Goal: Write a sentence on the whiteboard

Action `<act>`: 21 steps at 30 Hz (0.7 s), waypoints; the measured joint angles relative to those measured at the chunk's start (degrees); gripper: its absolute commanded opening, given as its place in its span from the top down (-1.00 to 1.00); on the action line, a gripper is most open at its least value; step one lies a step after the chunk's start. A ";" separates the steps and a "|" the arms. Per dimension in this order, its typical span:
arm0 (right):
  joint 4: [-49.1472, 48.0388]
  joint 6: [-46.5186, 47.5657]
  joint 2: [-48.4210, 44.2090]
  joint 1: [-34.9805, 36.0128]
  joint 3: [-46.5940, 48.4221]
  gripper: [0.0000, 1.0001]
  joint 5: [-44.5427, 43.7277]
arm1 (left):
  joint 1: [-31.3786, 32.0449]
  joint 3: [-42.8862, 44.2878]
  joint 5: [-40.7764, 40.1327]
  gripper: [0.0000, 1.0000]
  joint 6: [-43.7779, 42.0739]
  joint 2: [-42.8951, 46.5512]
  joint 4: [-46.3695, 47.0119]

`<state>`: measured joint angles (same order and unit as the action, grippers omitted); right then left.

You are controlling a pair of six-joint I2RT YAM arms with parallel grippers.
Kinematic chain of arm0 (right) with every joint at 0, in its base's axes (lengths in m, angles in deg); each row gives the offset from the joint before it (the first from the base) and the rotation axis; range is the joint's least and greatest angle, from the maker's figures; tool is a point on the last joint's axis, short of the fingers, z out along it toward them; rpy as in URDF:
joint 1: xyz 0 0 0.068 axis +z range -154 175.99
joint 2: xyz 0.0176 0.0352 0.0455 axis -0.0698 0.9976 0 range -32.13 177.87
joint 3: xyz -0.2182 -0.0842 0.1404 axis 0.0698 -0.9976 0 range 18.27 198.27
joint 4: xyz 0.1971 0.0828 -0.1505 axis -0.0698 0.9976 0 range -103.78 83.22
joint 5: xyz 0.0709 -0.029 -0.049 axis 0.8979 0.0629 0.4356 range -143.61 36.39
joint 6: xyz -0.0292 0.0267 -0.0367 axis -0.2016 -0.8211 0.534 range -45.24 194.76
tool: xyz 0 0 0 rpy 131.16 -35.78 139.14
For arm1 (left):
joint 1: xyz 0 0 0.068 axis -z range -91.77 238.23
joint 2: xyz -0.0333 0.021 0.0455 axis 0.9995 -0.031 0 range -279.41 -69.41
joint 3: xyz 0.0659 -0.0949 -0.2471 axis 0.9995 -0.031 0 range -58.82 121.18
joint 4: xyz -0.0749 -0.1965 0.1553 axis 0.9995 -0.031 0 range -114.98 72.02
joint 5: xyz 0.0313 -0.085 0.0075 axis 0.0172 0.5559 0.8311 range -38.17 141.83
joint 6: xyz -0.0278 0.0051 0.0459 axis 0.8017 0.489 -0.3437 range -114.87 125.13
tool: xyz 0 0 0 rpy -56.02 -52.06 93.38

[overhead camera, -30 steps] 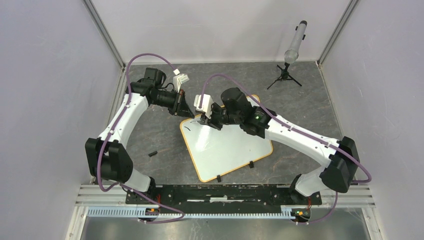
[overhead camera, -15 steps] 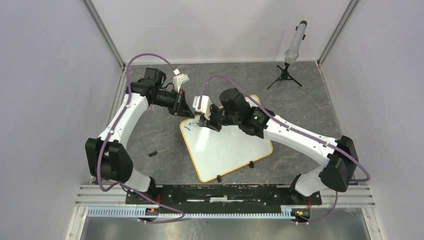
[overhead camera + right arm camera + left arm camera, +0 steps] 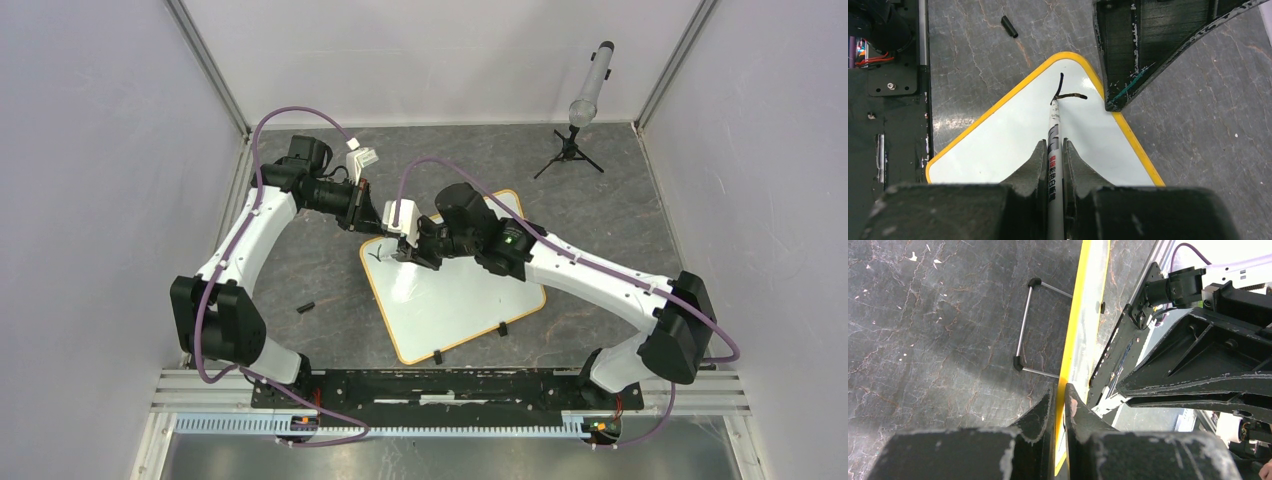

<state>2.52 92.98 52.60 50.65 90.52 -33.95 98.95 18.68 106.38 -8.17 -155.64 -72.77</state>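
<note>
1. A rectangular glossy white whiteboard (image 3: pixel 460 295) with a thin yellow-orange frame is propped up on a slant, at an angle, in the middle of the dark grey stone-patterned table (image 3: pixel 610 200).
2. The frame on the board's far left edge is pinched between the closed jaws of the left gripper (image 3: pixel 1060 397).
3. A slim white and grey marker pen (image 3: pixel 1054 120) is clamped in the jaws of the right gripper (image 3: pixel 1054 145).
4. The pen tip is set on the board near the far left corner, where the sentence (image 3: pixel 1060 82) is seen as only two short dark strokes that meet.
5. A small black cylindrical cap (image 3: pixel 305 306) is seen on the table to the left, apart from the board.
6. A grey tube on a small black tripod (image 3: pixel 590 85) is stood at the far right.
</note>
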 measured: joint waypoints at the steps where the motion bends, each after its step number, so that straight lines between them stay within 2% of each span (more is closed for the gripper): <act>1: 0.04 0.00 0.00 0.00 0.00 1.00 -0.02 | 0.00 0.00 0.00 0.95 0.00 0.00 0.00; 12: 0.04 0.07 -0.11 0.00 -0.66 1.00 -0.24 | 0.00 0.00 -0.09 0.95 0.00 0.00 0.02; 21: 0.00 -0.13 -2.56 0.31 -6.12 1.00 1.68 | 0.00 0.00 -0.26 0.95 -0.02 0.00 0.02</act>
<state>2.52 92.85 50.04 50.95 84.40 -32.27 98.95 18.68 106.11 -8.19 -155.64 -72.74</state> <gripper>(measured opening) 0.144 0.130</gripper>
